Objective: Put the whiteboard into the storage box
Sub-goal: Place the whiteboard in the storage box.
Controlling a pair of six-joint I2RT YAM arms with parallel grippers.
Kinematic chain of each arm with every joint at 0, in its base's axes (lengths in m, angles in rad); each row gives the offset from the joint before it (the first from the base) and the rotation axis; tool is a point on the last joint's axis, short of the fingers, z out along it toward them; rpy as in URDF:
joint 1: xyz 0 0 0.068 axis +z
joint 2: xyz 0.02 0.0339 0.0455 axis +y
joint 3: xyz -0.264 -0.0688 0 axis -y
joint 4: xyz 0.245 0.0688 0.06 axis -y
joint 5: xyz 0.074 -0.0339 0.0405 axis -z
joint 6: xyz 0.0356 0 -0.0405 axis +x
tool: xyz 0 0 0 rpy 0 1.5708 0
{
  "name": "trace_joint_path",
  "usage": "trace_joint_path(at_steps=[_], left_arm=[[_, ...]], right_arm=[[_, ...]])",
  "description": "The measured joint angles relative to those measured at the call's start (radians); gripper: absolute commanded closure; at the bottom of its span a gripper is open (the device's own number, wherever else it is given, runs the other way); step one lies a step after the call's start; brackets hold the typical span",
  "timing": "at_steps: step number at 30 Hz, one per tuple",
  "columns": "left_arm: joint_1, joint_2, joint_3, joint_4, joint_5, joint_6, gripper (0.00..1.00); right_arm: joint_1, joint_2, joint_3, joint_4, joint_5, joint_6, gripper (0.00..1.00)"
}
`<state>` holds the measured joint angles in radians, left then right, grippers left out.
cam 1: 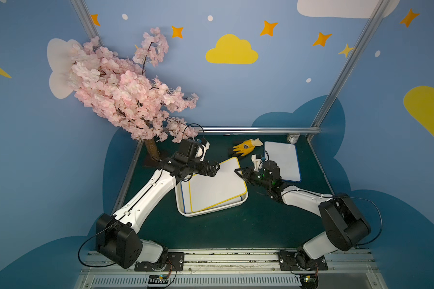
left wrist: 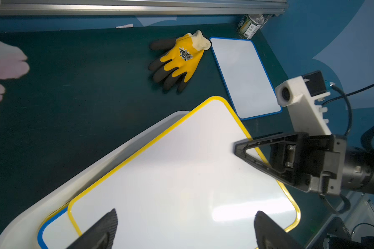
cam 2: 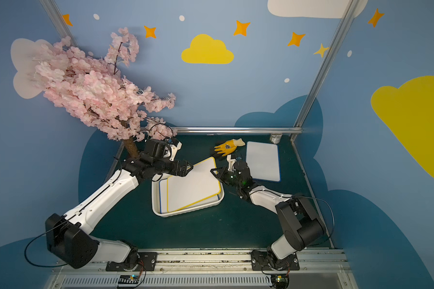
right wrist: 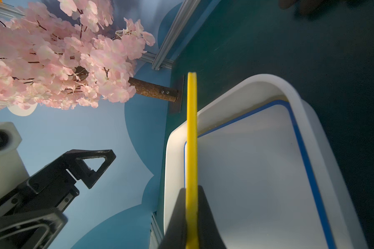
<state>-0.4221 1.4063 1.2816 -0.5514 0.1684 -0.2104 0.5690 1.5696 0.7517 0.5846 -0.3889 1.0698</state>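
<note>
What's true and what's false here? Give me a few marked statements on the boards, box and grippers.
1. The right gripper is shut on the edge of the yellow-rimmed whiteboard. True.
2. The storage box is empty. False: a blue-rimmed whiteboard lies flat in it.
3. The left gripper clamps the yellow-rimmed whiteboard. False: its jaws stand wide open and grip nothing.
4. A second blue-rimmed board lies on the table, outside the box. True.
5. The glove is in the box. False: it lies on the table behind the box.
</note>
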Motion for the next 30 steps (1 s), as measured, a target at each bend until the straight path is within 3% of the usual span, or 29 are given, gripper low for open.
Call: trace_joint_path(at_steps=[16,22,30], left_arm=[[0.005,0.000,0.000,0.000,-0.007,0.000,0.00],[0.005,0.007,0.000,0.000,-0.013,0.000,0.00],[0.005,0.017,0.000,-0.001,-0.044,0.000,0.00]], right_arm=[[0.022,0.126,0.002,0.113,0.014,0.025,0.45],[0.022,0.127,0.042,0.005,0.026,-0.022,0.32],[0.023,0.133,0.176,-0.277,0.090,-0.159,0.21]])
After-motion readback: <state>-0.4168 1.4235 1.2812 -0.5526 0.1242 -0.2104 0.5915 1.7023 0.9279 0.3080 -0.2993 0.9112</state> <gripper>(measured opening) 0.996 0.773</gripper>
